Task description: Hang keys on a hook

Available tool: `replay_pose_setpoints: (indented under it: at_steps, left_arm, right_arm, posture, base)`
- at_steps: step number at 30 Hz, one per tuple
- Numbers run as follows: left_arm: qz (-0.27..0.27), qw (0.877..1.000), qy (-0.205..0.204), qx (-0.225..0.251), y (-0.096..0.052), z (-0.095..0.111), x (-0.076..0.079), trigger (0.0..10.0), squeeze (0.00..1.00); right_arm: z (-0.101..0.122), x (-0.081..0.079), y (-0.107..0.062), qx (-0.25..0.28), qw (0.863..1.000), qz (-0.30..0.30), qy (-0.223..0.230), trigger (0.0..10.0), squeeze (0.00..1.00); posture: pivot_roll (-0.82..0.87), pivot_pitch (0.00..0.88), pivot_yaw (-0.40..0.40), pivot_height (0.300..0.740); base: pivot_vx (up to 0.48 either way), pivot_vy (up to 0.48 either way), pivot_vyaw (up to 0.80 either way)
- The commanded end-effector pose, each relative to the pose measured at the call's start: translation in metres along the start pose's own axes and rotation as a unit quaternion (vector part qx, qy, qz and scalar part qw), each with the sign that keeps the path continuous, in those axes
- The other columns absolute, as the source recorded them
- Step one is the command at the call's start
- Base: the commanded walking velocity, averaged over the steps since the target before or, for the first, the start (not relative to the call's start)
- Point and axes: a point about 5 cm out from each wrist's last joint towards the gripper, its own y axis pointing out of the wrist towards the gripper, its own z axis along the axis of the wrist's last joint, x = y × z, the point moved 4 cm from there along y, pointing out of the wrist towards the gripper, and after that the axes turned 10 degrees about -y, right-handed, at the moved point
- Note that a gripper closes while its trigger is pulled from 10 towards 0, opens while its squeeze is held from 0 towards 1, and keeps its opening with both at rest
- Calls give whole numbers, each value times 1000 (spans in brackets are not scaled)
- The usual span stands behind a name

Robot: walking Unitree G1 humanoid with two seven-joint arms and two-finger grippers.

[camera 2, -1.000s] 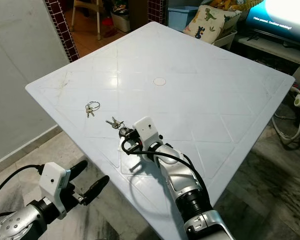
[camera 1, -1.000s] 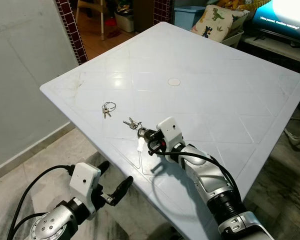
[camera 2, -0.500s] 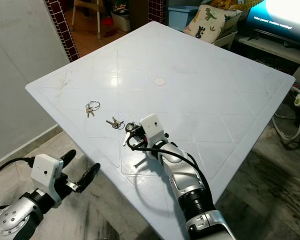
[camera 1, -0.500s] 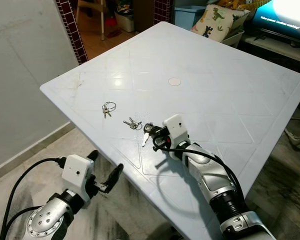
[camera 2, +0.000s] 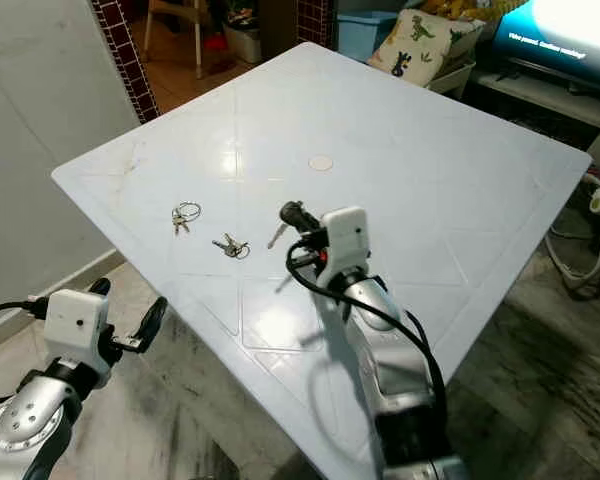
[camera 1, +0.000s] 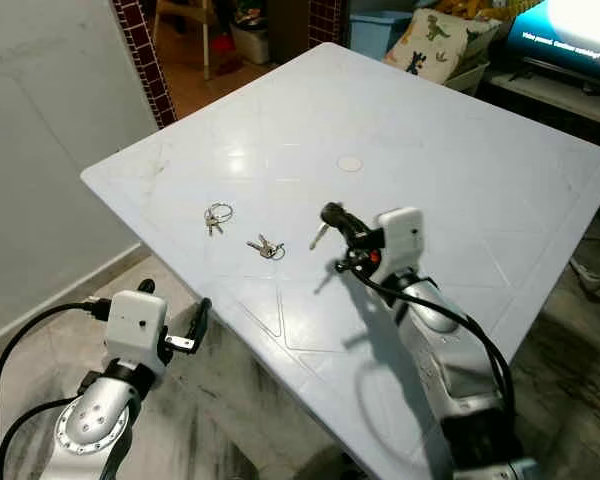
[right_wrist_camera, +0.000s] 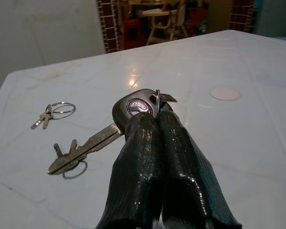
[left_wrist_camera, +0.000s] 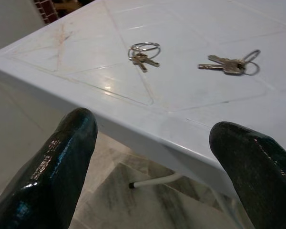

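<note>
In the left eye view the right claw [camera 1: 332, 213] is holding a black-headed key [camera 1: 320, 234] clear above the counter [camera 1: 460, 180], blade dangling down-left. No hook is showing.

In the left wrist view the left claw [left_wrist_camera: 152, 157], wide open, is facing two key rings [left_wrist_camera: 144, 51] [left_wrist_camera: 229, 64].

In the right wrist view the fingers [right_wrist_camera: 148, 157] are pinching the key head.

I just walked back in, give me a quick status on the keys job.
Right pincer shut on black-headed key, lifted above white table. Left pincer open, just off table edge. Two key rings lie on table. No hook visible.
</note>
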Motion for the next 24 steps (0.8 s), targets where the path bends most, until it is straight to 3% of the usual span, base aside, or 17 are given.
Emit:
replay_pose_setpoints:
  at_steps: [1,4,5,7,8,11,13,24]
  left_arm:
    - [12,1000,18,0,2,-3,-4,10000,0]
    - [1,1000,23,3,5,-4,-1,10000,0]
    - [5,1000,28,8,8,-3,-1,10000,0]
    - [6,1000,29,9,9,-2,-1,10000,0]
    - [8,1000,28,11,10,-2,0,10000,0]
    - [32,999,39,15,11,1,-5,10000,0]
    - [48,997,58,17,11,2,-9,10000,0]
    - [88,995,50,22,12,0,-21,10000,0]
  right_arm:
    - [12,2,-5,18,1000,-13,5,10000,0]
    - [18,-1,-10,27,1000,-8,-6,10000,0]
    - [20,-5,-11,29,998,16,-59,10000,0]
    - [21,-4,-11,28,997,18,-75,10000,0]
    - [20,2,-11,23,998,7,-52,10000,0]
    - [21,7,-14,21,998,7,-54,10000,0]
    - [24,10,-20,22,999,9,-33,10000,0]
    - [26,8,-34,14,999,10,-28,10000,0]
  posture:
    - [63,107,28,740]
    - [51,104,28,740]
    - [47,107,30,740]
    - [47,107,30,740]
    - [41,110,33,740]
    - [39,110,34,740]
    - [38,110,34,740]
    - [24,119,32,740]
  base:
    - [0,0,0]
    - [0,0,0]
    - [0,0,0]
    - [0,0,0]
    - [0,0,0]
    - [0,0,0]
    - [0,0,0]
    - [0,0,0]
